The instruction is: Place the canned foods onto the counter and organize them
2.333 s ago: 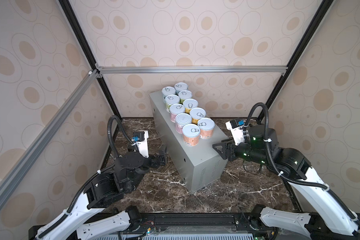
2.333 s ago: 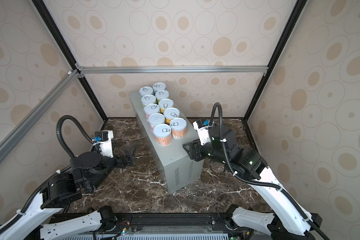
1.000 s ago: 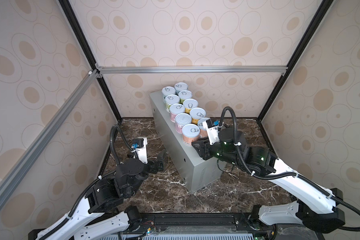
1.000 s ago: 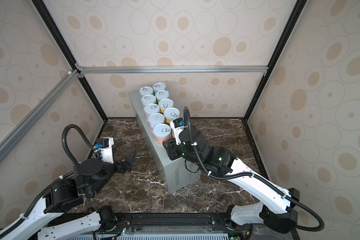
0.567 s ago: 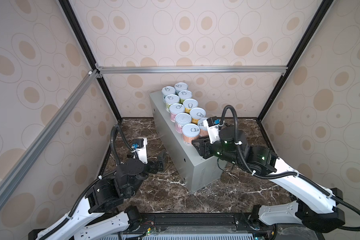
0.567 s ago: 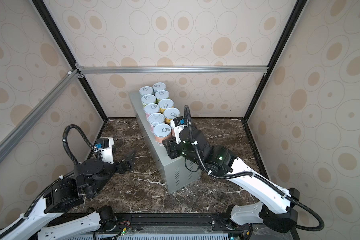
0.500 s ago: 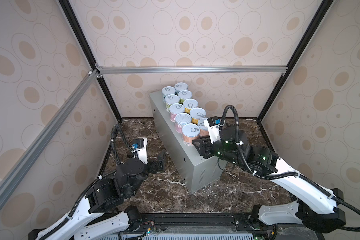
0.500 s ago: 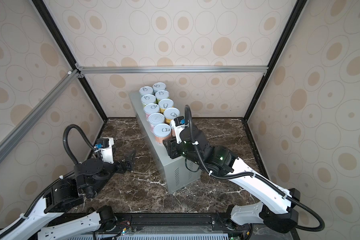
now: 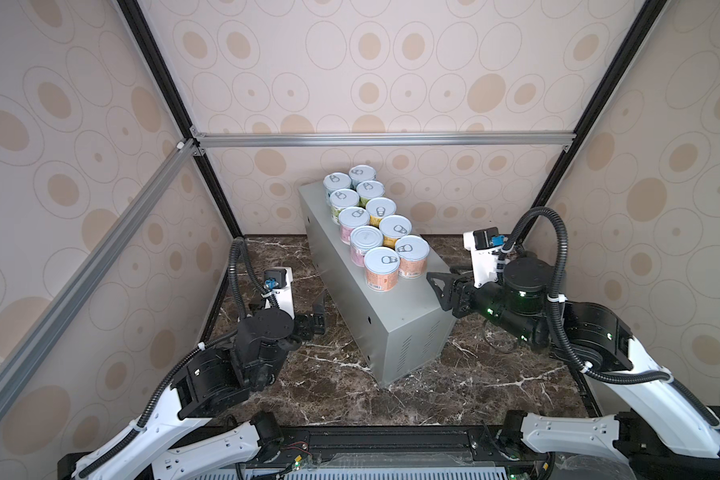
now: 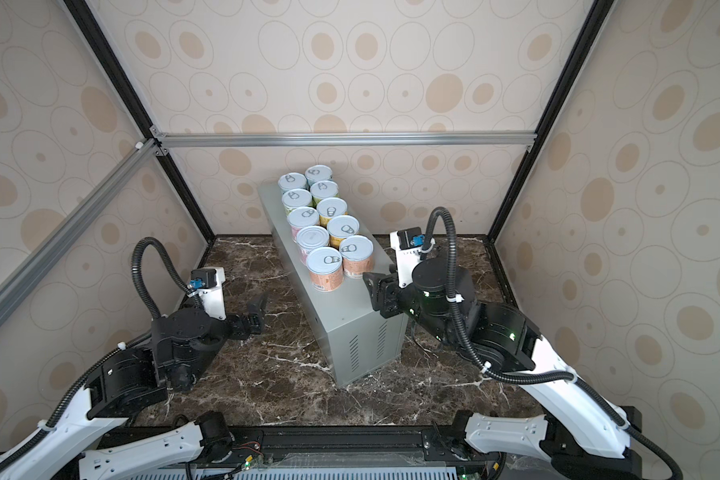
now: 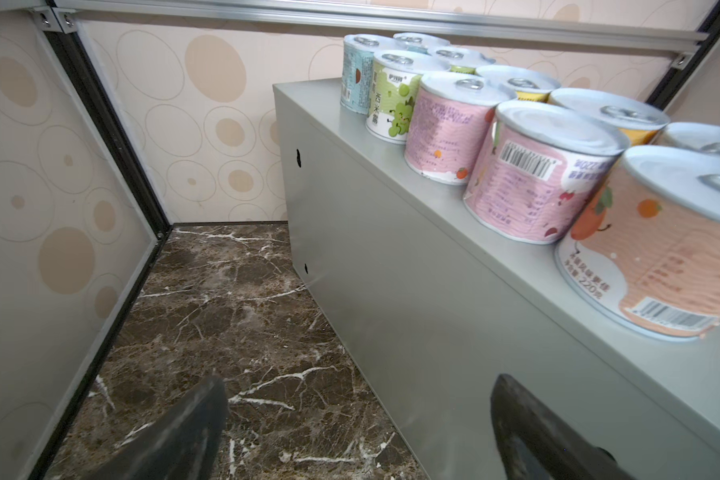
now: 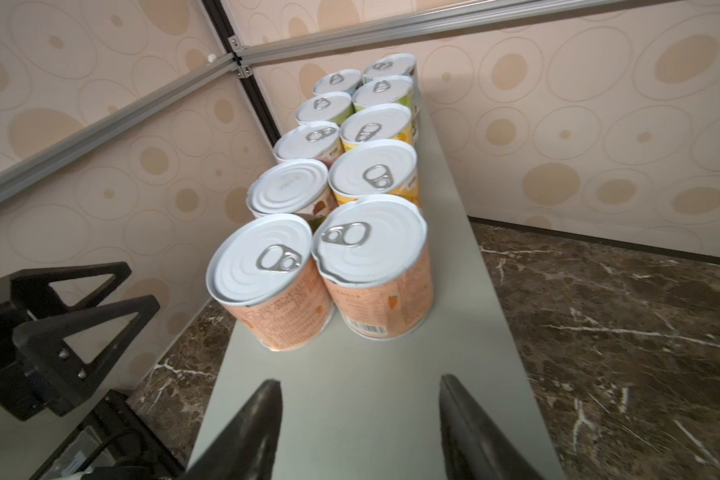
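left hand [image 11: 358,381] wide apart, empty | right hand [image 12: 359,382] parted, empty | rear canned foods [image 12: 336,81] labels hidden

Both top views look steeply down over the whole counter [image 9: 408,305]. Wrist cameras sit close to its cans [image 12: 262,266]: left low alongside, right over the near end.

Ten tins [image 9: 366,239] in two side-by-side rows of five along the far part of the raised surface [image 9: 408,303], near end bare. Surface itself set slantwise on the floor [image 9: 350,395], far end near the back wall. Left hand [image 9: 317,311] low beside the long left side, apart from it; right hand [image 9: 437,291] at the right edge of the bare end, just before the nearest pair.
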Tool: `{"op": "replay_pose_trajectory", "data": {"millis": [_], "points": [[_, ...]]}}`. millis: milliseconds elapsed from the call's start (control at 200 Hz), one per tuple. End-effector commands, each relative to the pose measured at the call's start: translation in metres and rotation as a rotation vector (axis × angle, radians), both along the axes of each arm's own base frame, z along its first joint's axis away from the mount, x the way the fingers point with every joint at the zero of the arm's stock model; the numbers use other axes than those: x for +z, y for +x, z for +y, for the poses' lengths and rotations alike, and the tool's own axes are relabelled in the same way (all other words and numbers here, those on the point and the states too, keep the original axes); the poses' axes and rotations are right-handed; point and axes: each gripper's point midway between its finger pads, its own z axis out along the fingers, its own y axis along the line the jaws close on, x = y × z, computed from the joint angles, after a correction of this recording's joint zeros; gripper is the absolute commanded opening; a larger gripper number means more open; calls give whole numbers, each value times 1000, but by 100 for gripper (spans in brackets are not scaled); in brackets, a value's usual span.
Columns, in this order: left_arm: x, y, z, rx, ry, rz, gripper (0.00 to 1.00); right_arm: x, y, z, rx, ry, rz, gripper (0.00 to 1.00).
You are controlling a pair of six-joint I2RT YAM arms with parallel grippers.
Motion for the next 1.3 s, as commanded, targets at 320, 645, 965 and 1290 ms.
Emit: {"op": "replay_pose_trajectory", "data": {"millis": [320,645,965,1290], "points": [[-62,40,34,144,41,151,99,-91,45,-98,-301,-39,187,62],[-145,82,85,279,-27,307,99,-181,76,-152,-476,149,391,61],[-192,112,125,432,-195,348,99,-258,92,-219,-733,182,425,66],[-171,142,149,532,-186,45,99,-305,113,-259,-881,-36,370,83]]}}
